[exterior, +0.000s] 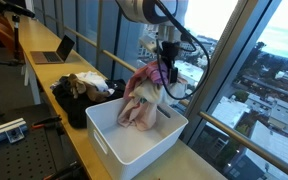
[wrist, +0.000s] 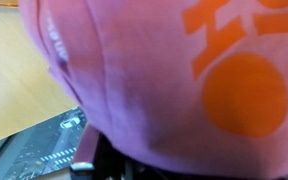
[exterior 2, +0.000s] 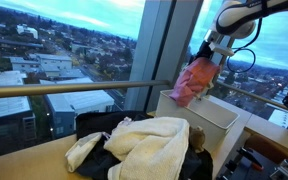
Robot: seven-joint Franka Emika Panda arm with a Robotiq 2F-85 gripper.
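My gripper (exterior: 165, 58) hangs above a white bin (exterior: 112, 140) and is shut on a pink garment (exterior: 149, 78) with orange print. The cloth dangles from the fingers, a pale cloth hanging together with it into the bin. In an exterior view the same pink garment (exterior 2: 192, 82) hangs under the gripper (exterior 2: 210, 50) over the bin (exterior 2: 224, 115) by the window. The wrist view is filled by the pink garment (wrist: 134, 70) and its orange print (wrist: 242, 95); the fingers are hidden behind it.
A pile of dark and cream clothes (exterior: 84, 90) lies on the wooden counter (exterior: 44, 72) beside the bin, seen also as a cream towel heap (exterior 2: 144, 140). A laptop (exterior: 54, 50) sits farther along. Window glass and a railing (exterior 2: 74, 88) run close behind.
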